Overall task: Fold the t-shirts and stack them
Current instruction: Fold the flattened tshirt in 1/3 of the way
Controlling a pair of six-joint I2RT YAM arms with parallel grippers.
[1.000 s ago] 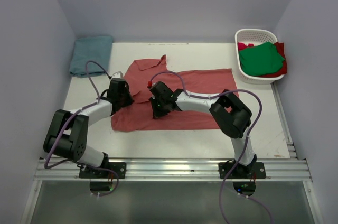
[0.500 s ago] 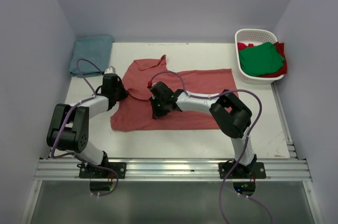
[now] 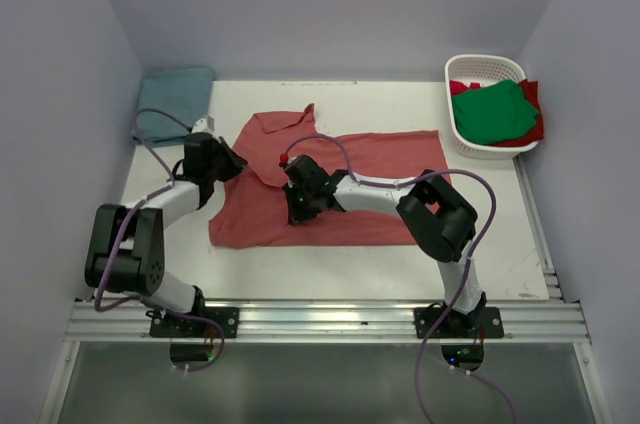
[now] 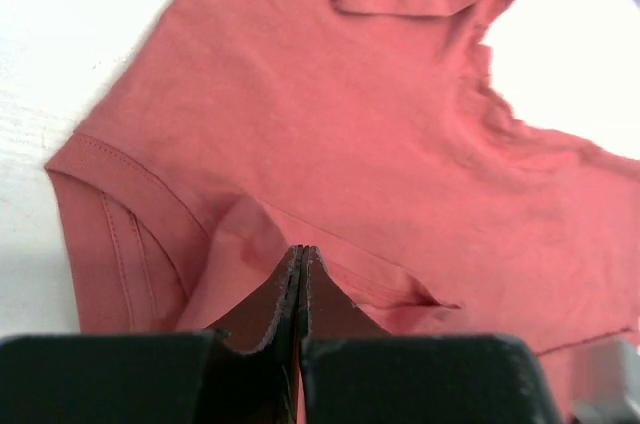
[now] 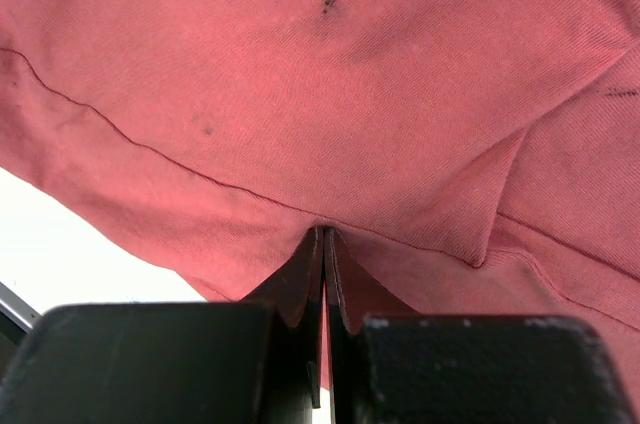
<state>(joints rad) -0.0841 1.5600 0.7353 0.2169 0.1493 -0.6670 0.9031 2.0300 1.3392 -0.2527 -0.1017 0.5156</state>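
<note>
The faded brick-red t-shirt (image 3: 390,154) lies spread across the middle of the white table, collar toward the left. My left gripper (image 3: 212,162) is at the shirt's left edge. In the left wrist view the left gripper (image 4: 301,249) is shut, pinching a raised fold of the red cloth (image 4: 300,94) near the sleeve hem. My right gripper (image 3: 299,202) rests low on the shirt's middle. The right wrist view shows the right gripper (image 5: 324,232) shut on a hemmed edge of the cloth (image 5: 300,64). A teal-blue t-shirt (image 3: 175,102) lies folded at the back left.
A white slotted basket (image 3: 485,61) stands at the back right, holding a green t-shirt (image 3: 495,109) and a brighter red one (image 3: 535,94) that hangs over its rim. Grey walls close in on three sides. Bare table (image 3: 500,234) shows at the front right.
My left gripper has moved up and toward the back, drawing the shirt's left side with it. The right arm has stayed where it was.
</note>
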